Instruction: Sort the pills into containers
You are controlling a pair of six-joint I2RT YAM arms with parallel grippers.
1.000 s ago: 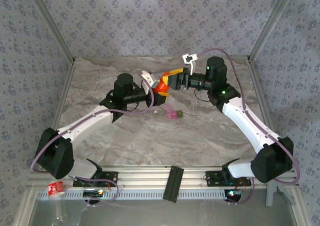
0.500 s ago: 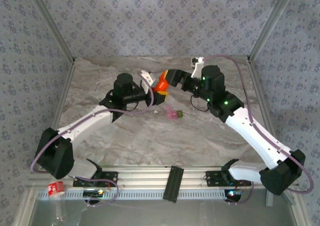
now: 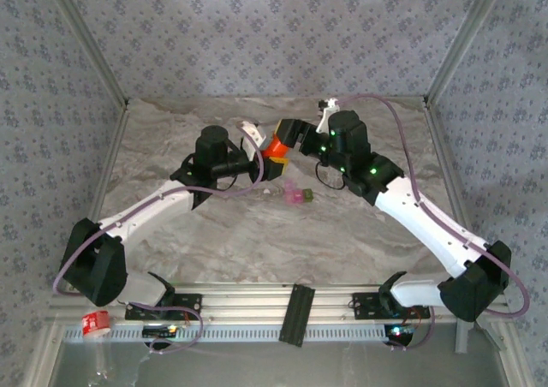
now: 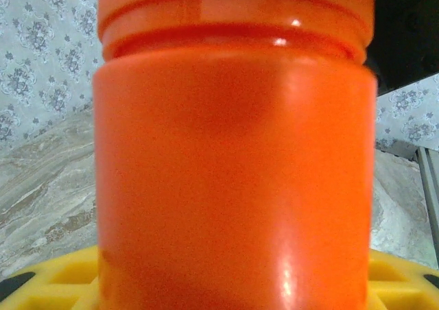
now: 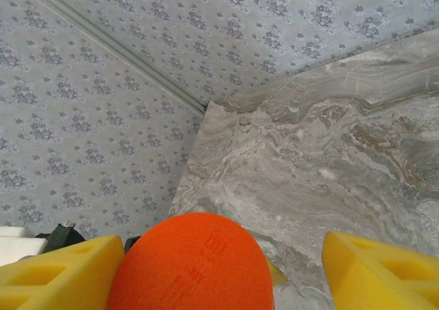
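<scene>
Containers [image 3: 297,195] on the worktop [image 3: 223,233], orange bottle [image 3: 275,150] held just behind them.
My left hand [image 3: 269,161] grips the bottle's body; beyond it, my right hand [image 3: 287,135] straddles the cap [image 5: 192,262], fingers [image 5: 62,272] parted, one clear of it.

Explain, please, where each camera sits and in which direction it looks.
Top external: above and behind the bases, looking down at the table; left arm, right arm and orange bottle show.
Left wrist: on the left arm, facing the bottle closely; its yellow fingers at the bottom.
Right wrist: on the right arm, looking over the bottle's cap to the table corner; yellow fingers on both sides.
Shared: all three see the bottle.
</scene>
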